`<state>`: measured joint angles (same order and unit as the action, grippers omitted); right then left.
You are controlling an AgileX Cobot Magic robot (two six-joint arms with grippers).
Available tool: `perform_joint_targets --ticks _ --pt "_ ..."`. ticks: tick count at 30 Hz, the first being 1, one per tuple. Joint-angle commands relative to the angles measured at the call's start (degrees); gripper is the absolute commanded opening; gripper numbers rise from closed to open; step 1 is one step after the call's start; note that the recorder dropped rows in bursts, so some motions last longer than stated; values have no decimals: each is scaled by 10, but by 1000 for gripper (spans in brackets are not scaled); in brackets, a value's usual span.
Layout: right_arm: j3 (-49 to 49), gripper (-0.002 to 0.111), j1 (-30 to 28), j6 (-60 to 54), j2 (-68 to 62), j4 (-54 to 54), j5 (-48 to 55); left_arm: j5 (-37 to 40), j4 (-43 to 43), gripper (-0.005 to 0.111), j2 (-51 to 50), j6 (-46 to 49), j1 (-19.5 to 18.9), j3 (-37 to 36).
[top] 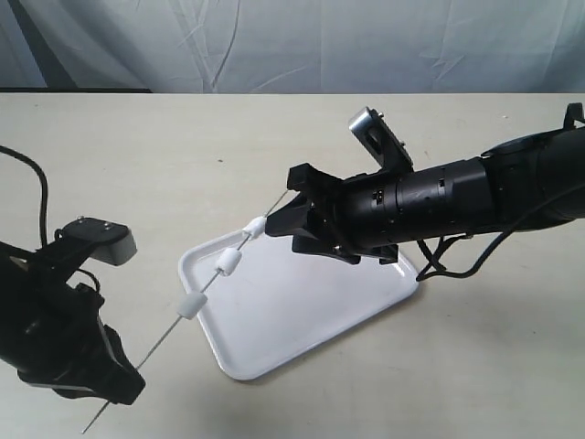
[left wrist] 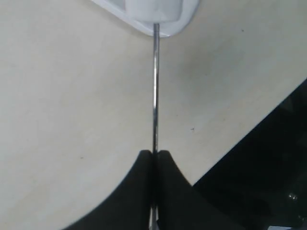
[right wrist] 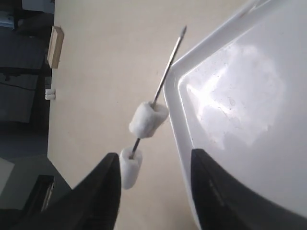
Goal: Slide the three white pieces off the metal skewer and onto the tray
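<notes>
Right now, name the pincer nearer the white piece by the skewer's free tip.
Right. The right pincer, open, is close to that white piece; the left pincer clamps the metal skewer beyond both other pieces.

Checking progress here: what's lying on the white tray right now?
Nothing lies on the visible part of the tray; the three white pieces are all threaded on the metal skewer. The right claw and its arm hide the tray's far corner.
</notes>
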<state>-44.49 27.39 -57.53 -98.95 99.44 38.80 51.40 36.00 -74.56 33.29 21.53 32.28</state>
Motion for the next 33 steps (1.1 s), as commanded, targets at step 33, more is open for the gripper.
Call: perform_joint_targets --ticks 33 --pt "-16 45 1 -14 3 5 29 42 106 0 31 68 3 -14"
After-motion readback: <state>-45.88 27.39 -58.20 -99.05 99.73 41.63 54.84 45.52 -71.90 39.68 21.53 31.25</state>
